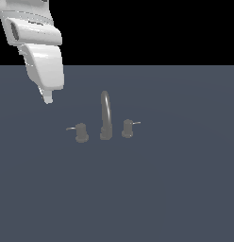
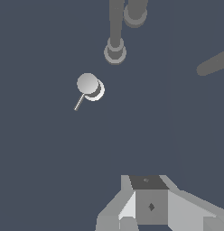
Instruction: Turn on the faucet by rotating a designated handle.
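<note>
I see the designated handle (image 1: 81, 132) on the desk (image 1: 175, 189), at the exterior view's left end of the faucet (image 1: 105, 118), its lever pointing further left. My gripper (image 1: 48, 99) hangs above and left of it, well apart; fingers look pressed together, holding nothing

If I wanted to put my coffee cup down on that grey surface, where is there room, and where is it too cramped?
Plenty of bare surface lies in front of the faucet, and more on the exterior view's right, past the slimmer knob. It is crowded along the row: the designated handle, spout and slimmer knob stand close together. The gripper hovers above the surface near the designated handle's side.
</note>
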Available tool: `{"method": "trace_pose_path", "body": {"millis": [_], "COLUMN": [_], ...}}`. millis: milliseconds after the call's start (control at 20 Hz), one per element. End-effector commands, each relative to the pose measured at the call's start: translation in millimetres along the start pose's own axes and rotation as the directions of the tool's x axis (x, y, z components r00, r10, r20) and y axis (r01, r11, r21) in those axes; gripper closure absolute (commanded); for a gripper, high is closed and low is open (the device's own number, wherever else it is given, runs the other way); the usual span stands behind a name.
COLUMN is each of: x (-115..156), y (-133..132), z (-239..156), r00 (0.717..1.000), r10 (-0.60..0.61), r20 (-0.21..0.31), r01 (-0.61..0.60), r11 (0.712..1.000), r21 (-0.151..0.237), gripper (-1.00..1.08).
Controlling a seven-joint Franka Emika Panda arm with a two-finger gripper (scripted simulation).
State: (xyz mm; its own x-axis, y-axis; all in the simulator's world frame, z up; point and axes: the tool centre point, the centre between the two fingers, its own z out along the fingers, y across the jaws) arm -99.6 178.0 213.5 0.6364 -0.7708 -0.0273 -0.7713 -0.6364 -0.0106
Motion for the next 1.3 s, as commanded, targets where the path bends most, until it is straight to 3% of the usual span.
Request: {"method": "trace_pose_path", "body": {"millis": [0, 550, 1250], "x": [4, 31, 79], "y": [-10, -52, -100], "z": [11, 64, 132], "r00": [0.999, 0.977, 0.902], "r10": [0.038, 0.211, 0.432], "r20": [-0.002, -0.013, -0.029], "r01": [-0.038, -0.211, -0.432], "r11": [0.999, 0.977, 0.902], "r21": [0.001, 0.001, 0.002], "gripper": [1.08, 1.08, 1.08]}}
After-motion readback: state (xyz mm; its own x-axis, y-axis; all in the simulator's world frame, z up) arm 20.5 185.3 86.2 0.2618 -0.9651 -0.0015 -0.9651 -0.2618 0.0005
